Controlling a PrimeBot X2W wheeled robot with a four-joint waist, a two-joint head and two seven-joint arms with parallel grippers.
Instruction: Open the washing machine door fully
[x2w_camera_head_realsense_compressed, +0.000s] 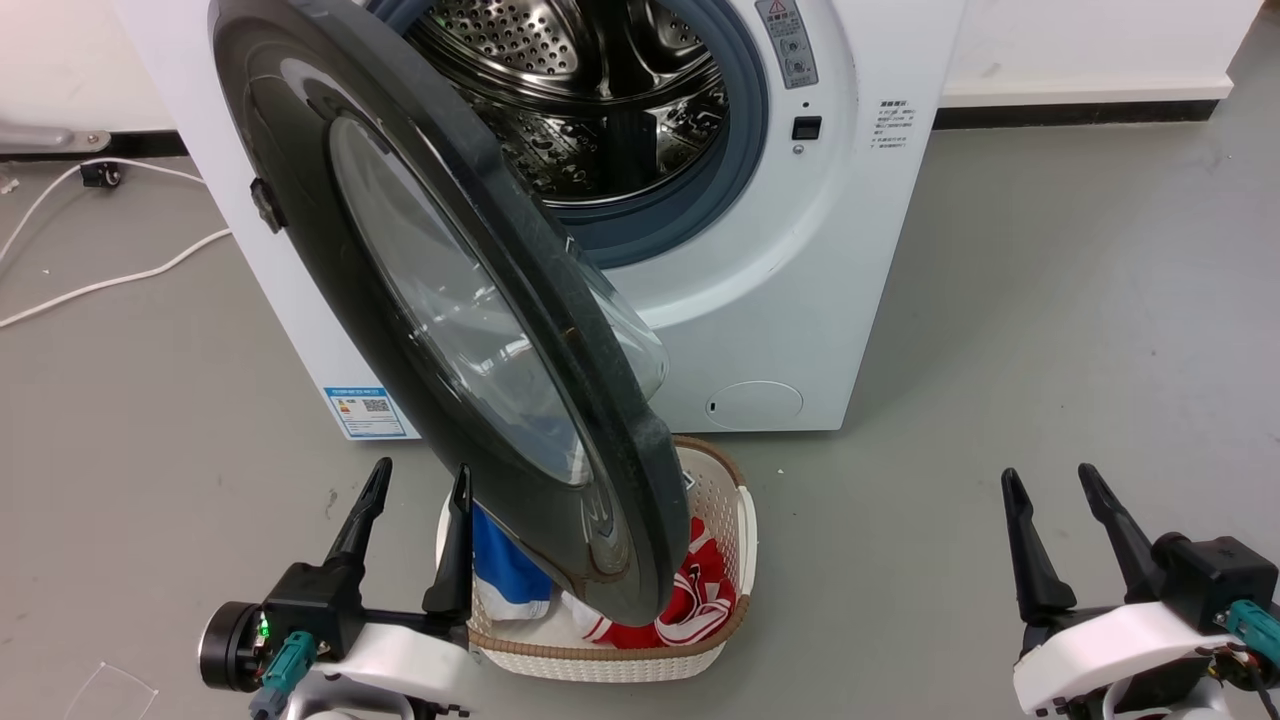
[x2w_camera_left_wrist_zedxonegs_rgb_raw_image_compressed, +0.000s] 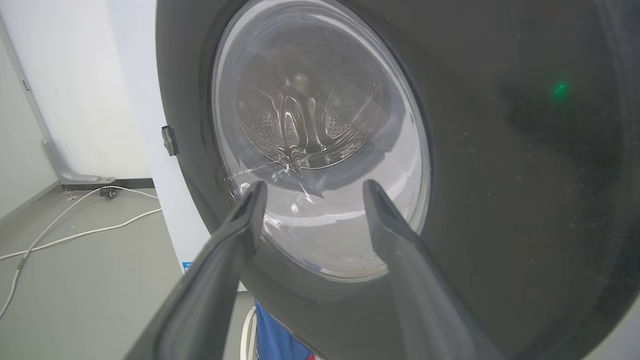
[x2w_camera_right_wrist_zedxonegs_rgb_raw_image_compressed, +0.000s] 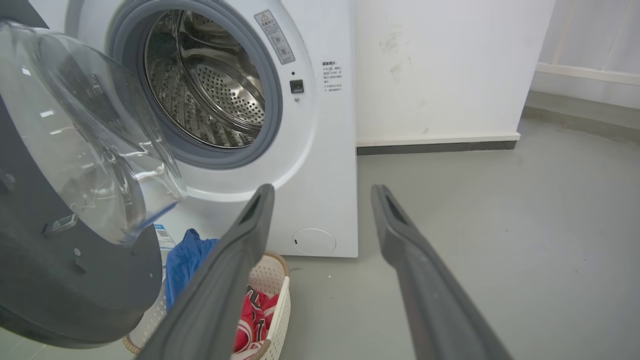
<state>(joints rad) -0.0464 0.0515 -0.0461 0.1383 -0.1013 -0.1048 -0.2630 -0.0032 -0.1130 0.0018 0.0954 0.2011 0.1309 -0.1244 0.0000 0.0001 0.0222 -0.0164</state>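
Black and glossy, the washing machine door (x2w_camera_head_realsense_compressed: 450, 330) stands swung partway out from the white machine (x2w_camera_head_realsense_compressed: 800, 300). It hangs just ahead of the left gripper (x2w_camera_head_realsense_compressed: 420, 475), with its outer face turned toward that gripper. In the left wrist view the left gripper (x2w_camera_left_wrist_zedxonegs_rgb_raw_image_compressed: 315, 186) has its 2 fingers spread wide with nothing between them. They point at the round glass centre of the door (x2w_camera_left_wrist_zedxonegs_rgb_raw_image_compressed: 500, 175). Whether either fingertip touches the door cannot be told.

Just to the right of the left gripper, under the door's lower edge, a white woven basket (x2w_camera_head_realsense_compressed: 745, 520) sits on the grey floor. It holds a red garment (x2w_camera_head_realsense_compressed: 700, 590) and a blue garment (x2w_camera_head_realsense_compressed: 505, 570).

Well off to the right of the door, the right gripper (x2w_camera_head_realsense_compressed: 1050, 478) is also spread apart and holds nothing. In the right wrist view the right gripper (x2w_camera_right_wrist_zedxonegs_rgb_raw_image_compressed: 322, 187) points at the machine's lower right corner and the floor beside it. The door (x2w_camera_right_wrist_zedxonegs_rgb_raw_image_compressed: 75, 280) lies to its left, showing its inner side with the bulging clear bowl. The steel drum (x2w_camera_right_wrist_zedxonegs_rgb_raw_image_compressed: 210, 85) lies ahead and to the left of the fingers. A white cable (x2w_camera_head_realsense_compressed: 100, 285) trails on the floor, ahead and left of the left gripper.
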